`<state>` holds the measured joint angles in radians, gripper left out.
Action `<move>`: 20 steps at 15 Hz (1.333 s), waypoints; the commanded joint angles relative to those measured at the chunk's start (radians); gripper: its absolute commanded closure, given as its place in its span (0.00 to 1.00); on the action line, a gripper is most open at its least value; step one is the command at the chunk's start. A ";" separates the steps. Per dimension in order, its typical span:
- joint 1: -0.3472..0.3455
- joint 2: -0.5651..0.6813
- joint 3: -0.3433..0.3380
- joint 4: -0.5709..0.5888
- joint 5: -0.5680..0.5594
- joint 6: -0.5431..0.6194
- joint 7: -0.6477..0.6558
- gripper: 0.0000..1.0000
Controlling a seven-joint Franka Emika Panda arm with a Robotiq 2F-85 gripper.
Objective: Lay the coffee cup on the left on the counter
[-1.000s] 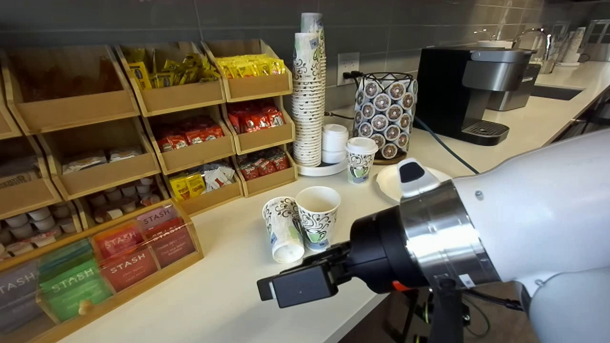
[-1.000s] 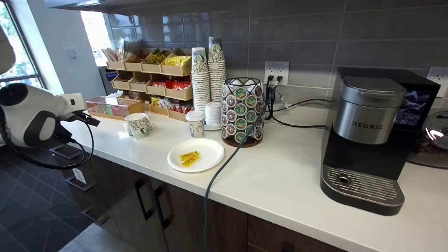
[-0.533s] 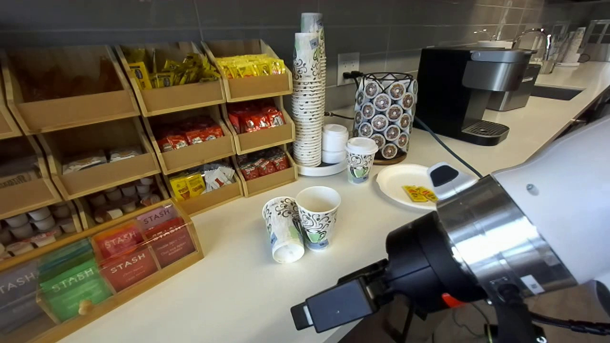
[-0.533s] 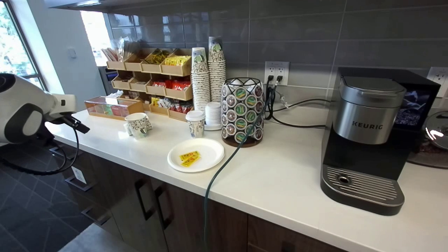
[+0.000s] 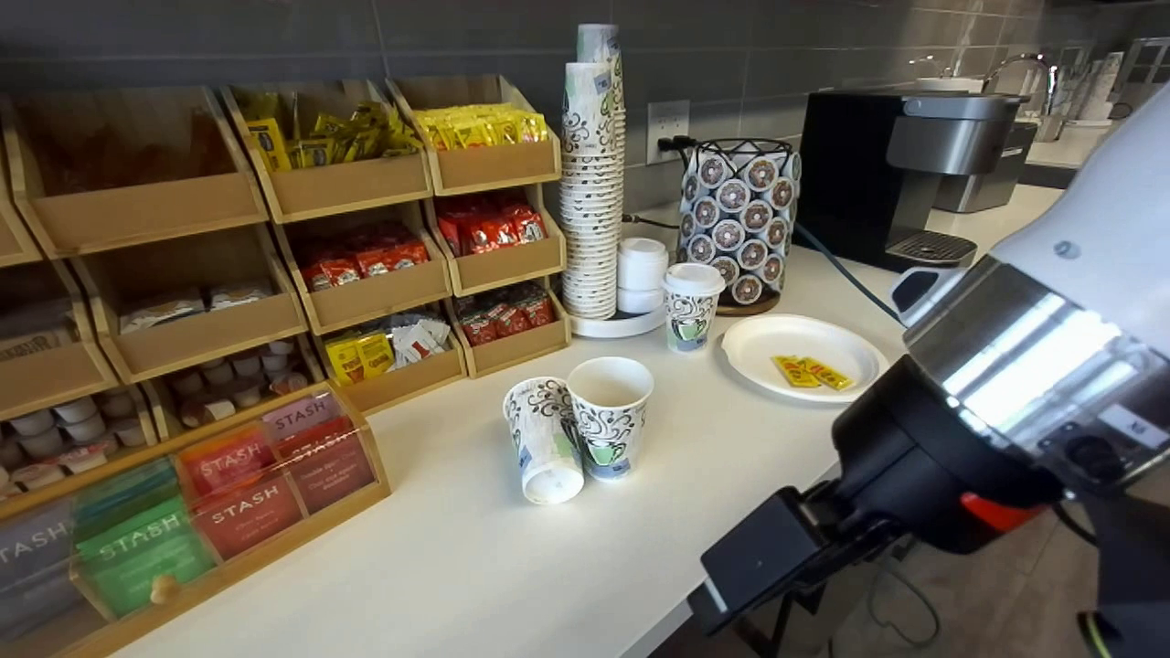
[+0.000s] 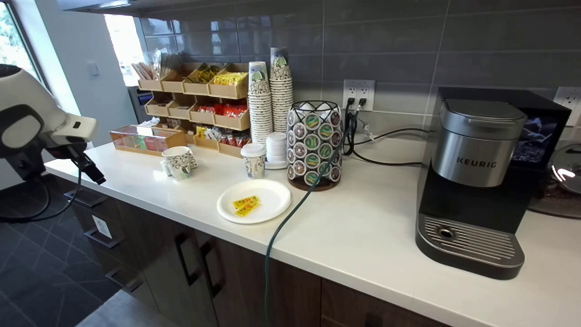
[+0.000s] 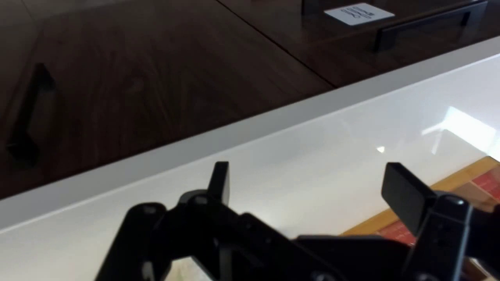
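Note:
Two white paper cups with a dark swirl and green print stand close together on the off-white counter (image 5: pixel 439 567). The left coffee cup (image 5: pixel 539 439) lies on its side in an exterior view, its base facing the camera. The other cup (image 5: pixel 611 420) is upright right beside it, and it also shows in an exterior view (image 6: pixel 178 161), where it largely hides the lying cup. My gripper (image 5: pixel 713 603) is at the counter's front edge, apart from both cups. In the wrist view, the gripper (image 7: pixel 304 177) is open, with nothing between its fingers, over the counter (image 7: pixel 332 152).
Wooden shelving (image 5: pixel 356 297) and a tea box (image 5: pixel 247 484) stand left. Behind are a cup stack (image 5: pixel 590 210), a lidded cup (image 5: pixel 690 311) and a pod rack (image 5: pixel 740 219). A plate (image 5: pixel 745 352) with yellow packets and a coffee machine (image 6: pixel 472 181) stand further along.
The arm and gripper have drawn back from the cups toward the front edge, tipping downward. The plate's packets are now uncovered in an exterior view. The cups have not moved.

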<state>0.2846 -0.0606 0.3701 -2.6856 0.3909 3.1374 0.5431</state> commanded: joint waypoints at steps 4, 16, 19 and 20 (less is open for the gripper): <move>-0.137 -0.254 0.017 -0.015 -0.285 -0.536 0.250 0.00; -0.148 -0.416 -0.051 0.405 -0.577 -1.159 -0.048 0.00; -0.153 -0.416 -0.039 0.392 -0.538 -1.146 0.008 0.00; -0.152 -0.414 -0.038 0.390 -0.538 -1.146 0.008 0.00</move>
<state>0.1374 -0.4747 0.3275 -2.2972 -0.1497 1.9930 0.5533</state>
